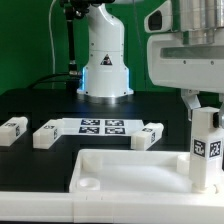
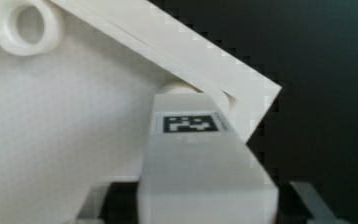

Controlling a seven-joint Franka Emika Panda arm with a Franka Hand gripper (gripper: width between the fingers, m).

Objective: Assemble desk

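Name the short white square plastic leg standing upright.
The leg below the gripper, at the exterior view's right; the other three lie flat on the black table.

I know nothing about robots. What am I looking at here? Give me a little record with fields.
being built: a white desk
tabletop: lies flat at the front
corner socket: round, empty
upright leg: stands at the tabletop's corner on the exterior view's right, between the jaws
jaws: either side of that leg; whether they grip it cannot be told
loose legs: three, lying behind the tabletop
marker board: flat among the loose legs
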